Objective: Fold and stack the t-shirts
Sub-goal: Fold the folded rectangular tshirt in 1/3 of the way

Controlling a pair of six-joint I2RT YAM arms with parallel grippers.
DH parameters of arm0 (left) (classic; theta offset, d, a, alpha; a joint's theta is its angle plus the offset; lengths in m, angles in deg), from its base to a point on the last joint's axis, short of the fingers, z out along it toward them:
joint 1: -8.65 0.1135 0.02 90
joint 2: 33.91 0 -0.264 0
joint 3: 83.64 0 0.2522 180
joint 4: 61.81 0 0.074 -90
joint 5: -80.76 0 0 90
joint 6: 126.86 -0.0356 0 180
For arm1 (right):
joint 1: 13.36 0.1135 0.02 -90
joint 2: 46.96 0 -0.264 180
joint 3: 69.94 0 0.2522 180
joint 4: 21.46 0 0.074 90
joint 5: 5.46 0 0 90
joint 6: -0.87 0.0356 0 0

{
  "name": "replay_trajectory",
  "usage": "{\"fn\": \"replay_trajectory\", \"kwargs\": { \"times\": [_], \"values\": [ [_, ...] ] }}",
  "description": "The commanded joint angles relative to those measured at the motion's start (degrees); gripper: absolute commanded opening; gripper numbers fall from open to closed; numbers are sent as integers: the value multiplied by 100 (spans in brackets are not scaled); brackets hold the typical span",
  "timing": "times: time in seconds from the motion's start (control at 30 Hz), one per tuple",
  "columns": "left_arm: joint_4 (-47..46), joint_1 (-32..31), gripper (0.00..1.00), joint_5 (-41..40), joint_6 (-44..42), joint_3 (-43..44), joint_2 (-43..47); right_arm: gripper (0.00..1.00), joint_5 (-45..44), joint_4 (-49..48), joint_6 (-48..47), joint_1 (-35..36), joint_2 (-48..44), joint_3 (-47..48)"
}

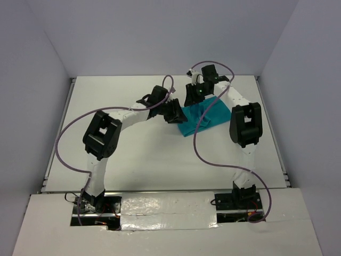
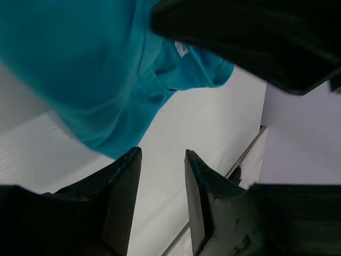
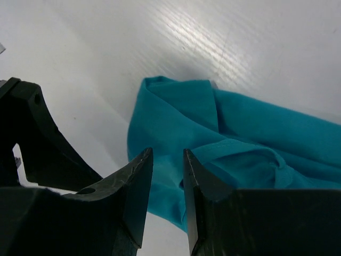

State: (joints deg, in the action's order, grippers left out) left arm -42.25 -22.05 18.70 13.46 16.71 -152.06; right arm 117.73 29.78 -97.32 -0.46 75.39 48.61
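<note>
From above you see the t-shirt (image 1: 205, 118) lying crumpled on the table (image 1: 133, 160) as a slanted band. Its long axis runs from the near end by the left pincer (image 1: 173, 113) up and away to the far end, which lies beyond and to the right of the right pincer (image 1: 193, 96). The left pincer sits at the cloth's near-left edge, and the right pincer hangs over its far-left part. That view does not tell you how the fingers stand, so go to the wrist cameras. On the left wrist the fingers stand apart with only bare table showing through the gap, and the cloth lies beyond the tips, up and to the left. You also get a small white label (image 2: 181, 48) there (no other view shows it). On the right wrist the fingers stand a narrow gap apart with nothing pinched between them. The cloth lies just beyond and below the tips and stretches off to the right. Here a stitched edge (image 3: 240, 148) curls over a fold. Which end is the neck you cannot tell from above.
</note>
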Motion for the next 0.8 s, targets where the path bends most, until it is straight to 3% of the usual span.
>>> {"fn": "replay_trajectory", "kwargs": {
  "times": [0.0,0.17,0.43,0.77],
  "values": [
    [-229,-156,50,203,179,525,-366,36,-76,269,-16,72,96,340],
    [166,-244,49,106,188,992,-973,35,-391,322,10,98,290,270],
    [588,-244,51,-114,197,1071,-1359,32,-1911,76,317,19,579,146],
    [747,-244,52,-202,180,975,-1474,30,-2545,94,423,-139,949,401]
  ]
}}
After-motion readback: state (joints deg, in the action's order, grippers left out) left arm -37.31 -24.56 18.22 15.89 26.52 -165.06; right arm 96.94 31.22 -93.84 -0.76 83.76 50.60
